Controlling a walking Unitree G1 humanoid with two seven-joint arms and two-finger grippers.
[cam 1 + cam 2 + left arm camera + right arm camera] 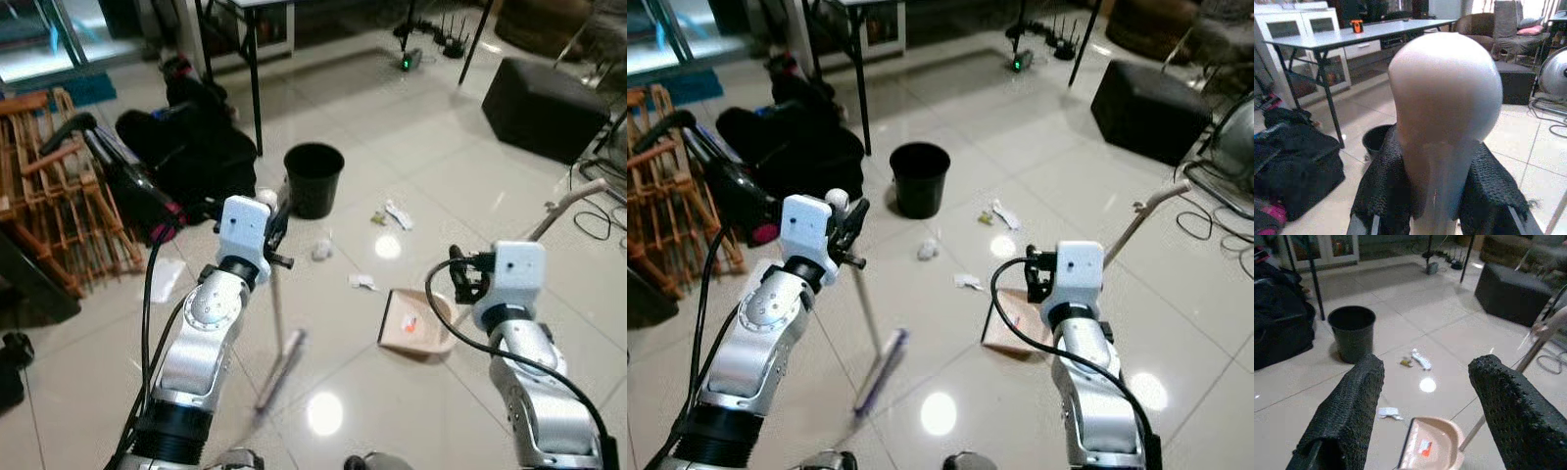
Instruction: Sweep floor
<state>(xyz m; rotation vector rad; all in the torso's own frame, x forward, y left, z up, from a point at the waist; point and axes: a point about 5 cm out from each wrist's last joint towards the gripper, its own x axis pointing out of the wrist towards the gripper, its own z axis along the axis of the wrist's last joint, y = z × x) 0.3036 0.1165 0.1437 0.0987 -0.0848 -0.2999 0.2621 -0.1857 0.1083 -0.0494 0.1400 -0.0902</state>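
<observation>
We hold the broom (278, 323) in our left gripper (277, 217), the black fingers (1383, 196) clamped around the pale shaft just under its rounded knob (1445, 88). The shaft runs down from the gripper to the floor, where the broom head (280, 370) rests on the white tiles (411, 157) in front of us, blurred in the head views. Our right gripper (1422, 406) is raised over the floor with its fingers spread wide and nothing between them. Ahead of it and lower down, a little to its left, lies the pink dustpan (416, 323), flat on the tiles, with a small red scrap (1423, 446) inside; its long pale handle (568, 204) slants up and away to our right. The litter sits beyond the broom head and well apart from it: a crumpled white wad (321, 252) near the black bin (313, 179), a flat white scrap (362, 282) just beside the dustpan's far edge, and farther off a white wrapper (398, 214) with a small yellowish bit (378, 218) next to it. The dustpan lies to the right of the broom head, between it and our right arm. A black bag (191, 147) slumps by a table leg (253, 93) on our left.
</observation>
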